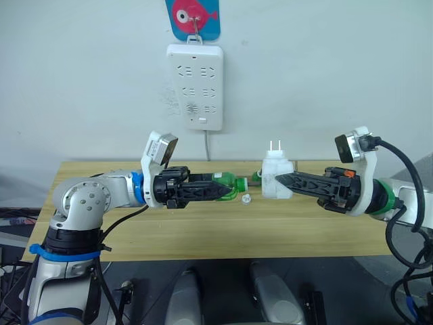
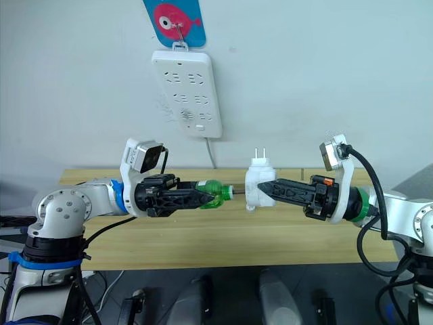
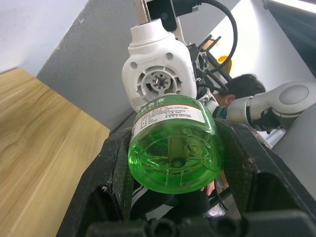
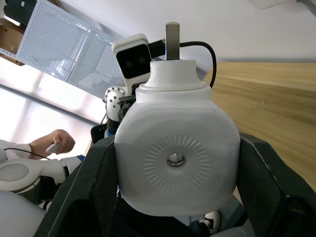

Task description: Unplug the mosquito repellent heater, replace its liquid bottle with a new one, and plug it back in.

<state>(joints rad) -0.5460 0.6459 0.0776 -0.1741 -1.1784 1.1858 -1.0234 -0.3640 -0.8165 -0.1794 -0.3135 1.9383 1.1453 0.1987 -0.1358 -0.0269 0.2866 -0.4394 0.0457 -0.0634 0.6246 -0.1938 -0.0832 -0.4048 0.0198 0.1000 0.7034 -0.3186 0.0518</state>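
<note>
Above the desk (image 1: 203, 237), we see the left gripper (image 1: 226, 189) clamping a green bottle (image 1: 230, 183), the right gripper (image 1: 281, 180) clamping the unplugged heater (image 1: 276, 172); joining and replugging remain.

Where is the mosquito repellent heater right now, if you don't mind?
The right gripper holds the heater above the table, prongs up, facing the green bottle.

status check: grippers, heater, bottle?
Left gripper shut on green bottle. Right gripper shut on heater, unplugged, prongs up. Bottle neck aimed at heater socket, gap between. Small white cap on table.
</note>
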